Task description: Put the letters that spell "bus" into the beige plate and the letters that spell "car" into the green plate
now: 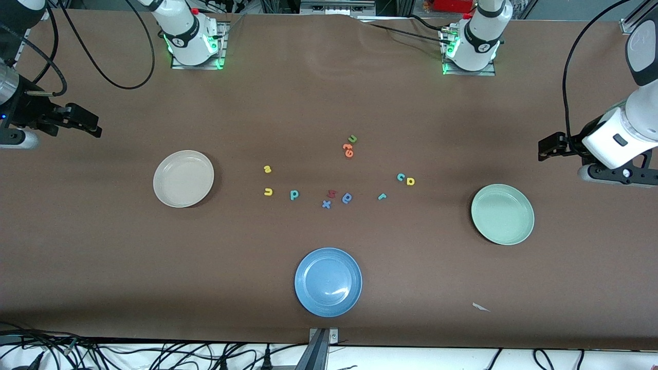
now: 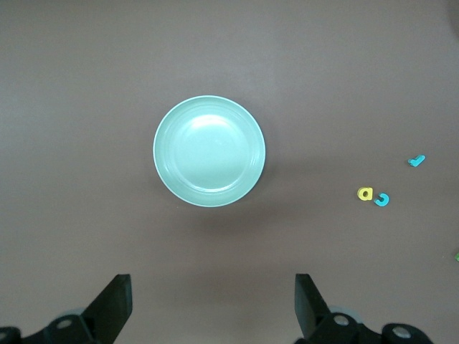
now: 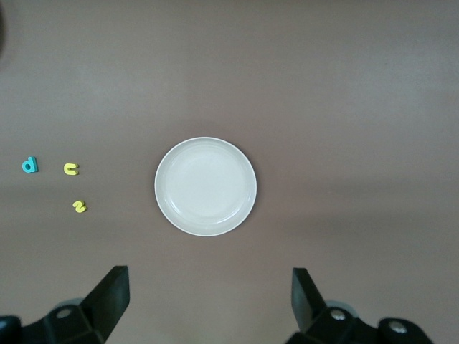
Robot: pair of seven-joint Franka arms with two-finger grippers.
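The beige plate (image 1: 183,178) (image 3: 206,186) lies bare toward the right arm's end. Beside it are the yellow "s" (image 1: 267,169) (image 3: 79,206), yellow "u" (image 1: 268,191) (image 3: 70,168) and teal "b" (image 1: 294,195) (image 3: 29,165). The green plate (image 1: 503,214) (image 2: 209,151) lies bare toward the left arm's end, with the teal "c" (image 1: 401,177) (image 2: 382,199), yellow "a" (image 1: 410,181) (image 2: 365,193) and teal "r" (image 1: 381,196) (image 2: 417,160) beside it. My right gripper (image 1: 95,127) (image 3: 210,297) hangs open by the beige plate, holding nothing. My left gripper (image 1: 544,149) (image 2: 213,301) hangs open by the green plate, also holding nothing.
A blue plate (image 1: 328,281) lies nearest the front camera at mid-table. Other letters lie among the middle ones: a green "u" (image 1: 352,139), an orange letter (image 1: 348,150), a red letter (image 1: 331,193), a blue "x" (image 1: 326,204) and a blue round letter (image 1: 347,198).
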